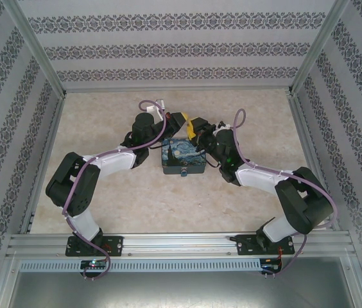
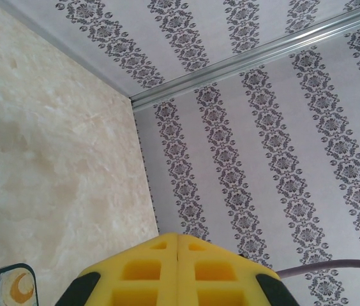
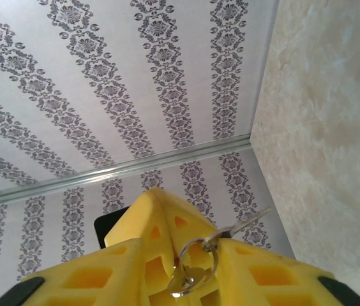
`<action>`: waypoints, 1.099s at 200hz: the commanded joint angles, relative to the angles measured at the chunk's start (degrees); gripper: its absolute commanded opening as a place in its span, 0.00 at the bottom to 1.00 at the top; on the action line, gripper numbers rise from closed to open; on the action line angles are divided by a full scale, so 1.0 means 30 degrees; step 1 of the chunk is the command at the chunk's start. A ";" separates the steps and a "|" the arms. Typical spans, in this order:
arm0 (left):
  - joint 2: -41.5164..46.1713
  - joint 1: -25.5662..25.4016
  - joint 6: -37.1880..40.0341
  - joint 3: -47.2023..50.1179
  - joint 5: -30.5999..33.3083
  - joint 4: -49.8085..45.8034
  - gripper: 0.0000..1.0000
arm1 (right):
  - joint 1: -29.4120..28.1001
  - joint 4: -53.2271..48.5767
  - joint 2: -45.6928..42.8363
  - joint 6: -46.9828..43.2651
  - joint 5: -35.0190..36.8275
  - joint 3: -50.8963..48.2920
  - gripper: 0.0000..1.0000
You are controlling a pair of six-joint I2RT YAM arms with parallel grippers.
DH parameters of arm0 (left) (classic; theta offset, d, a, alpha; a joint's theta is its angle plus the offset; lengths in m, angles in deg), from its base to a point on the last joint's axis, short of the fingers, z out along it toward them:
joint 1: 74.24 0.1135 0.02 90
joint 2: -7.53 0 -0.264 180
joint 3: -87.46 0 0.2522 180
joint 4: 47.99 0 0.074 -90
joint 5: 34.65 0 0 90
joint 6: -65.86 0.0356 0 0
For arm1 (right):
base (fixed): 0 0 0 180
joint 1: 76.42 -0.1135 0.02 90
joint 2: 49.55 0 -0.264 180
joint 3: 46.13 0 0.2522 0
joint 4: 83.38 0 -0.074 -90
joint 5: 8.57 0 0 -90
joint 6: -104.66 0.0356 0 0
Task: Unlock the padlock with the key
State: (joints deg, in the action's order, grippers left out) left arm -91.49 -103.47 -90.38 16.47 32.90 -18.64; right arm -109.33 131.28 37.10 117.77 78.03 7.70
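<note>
We look down on a painted box (image 1: 182, 157) at the middle of the worktop (image 1: 104, 192). The padlock (image 1: 184, 173) — tiny, teal — sits at the box's near face. Just beyond the box's far edge, the left end effector (image 2: 177, 239) is closed on the key ring. The right end effector (image 3: 186, 236) is closing around the key (image 3: 187, 279) on its ring, jaws still partly open.

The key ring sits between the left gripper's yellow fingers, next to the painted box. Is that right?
Partly; it is the left gripper: the right wrist view shows the key ring between its yellow fingers. But it is held up in the air, not next to the painted box.
</note>
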 commanded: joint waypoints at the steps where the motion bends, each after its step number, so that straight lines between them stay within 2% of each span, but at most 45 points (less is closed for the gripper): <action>1: 0.0560 -0.0033 -0.0041 0.0190 -0.0238 0.1200 0.00 | -0.0266 0.0939 0.0140 -0.0034 0.0569 0.0440 0.28; 50: 0.0478 -0.0083 -0.0299 0.0230 -0.0215 0.1434 0.00 | -0.0245 0.1071 0.0294 -0.0007 0.0558 0.0237 0.00; 80: 0.0503 -0.0087 -0.0959 0.0297 -0.0124 0.1431 0.00 | -0.0150 0.1142 0.0306 -0.0148 0.0349 -0.0049 0.00; 87: 0.0533 -0.0071 -0.1308 0.0314 -0.0055 0.1400 0.10 | -0.0109 0.1195 0.0255 -0.0315 0.0350 -0.0207 0.00; 106: 0.0834 -0.0097 -0.2385 0.0408 0.0373 0.0621 0.47 | 0.0029 0.0990 -0.0126 -0.1125 0.0313 -0.0622 0.00; 114: 0.1035 -0.0089 -0.2824 0.0496 0.0602 0.0146 0.57 | 0.0069 0.0766 -0.0392 -0.1727 0.0341 -0.0769 0.00; 121: 0.1261 -0.0087 -0.3161 0.0585 0.0829 -0.0331 0.60 | 0.0131 0.0416 -0.0691 -0.2251 0.0442 -0.0920 0.00; 150: 0.2255 -0.0084 -0.4502 0.0758 0.1218 -0.2544 0.62 | 0.0016 -0.1816 -0.2213 -0.5344 0.1422 -0.1214 0.00; 174: 0.2740 -0.0142 -0.5155 0.0545 0.0978 -0.4477 0.58 | -0.0516 -0.2956 -0.3096 -0.7507 0.3136 -0.1546 0.00; 220: 0.2744 -0.0579 -0.5620 0.0850 0.0741 -0.4704 0.50 | -0.1210 -0.2782 -0.2942 -0.8906 0.4117 -0.1411 0.00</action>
State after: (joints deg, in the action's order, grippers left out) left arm -84.08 -104.06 -105.46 18.68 35.50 -30.42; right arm -111.91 123.67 28.19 96.33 86.75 3.73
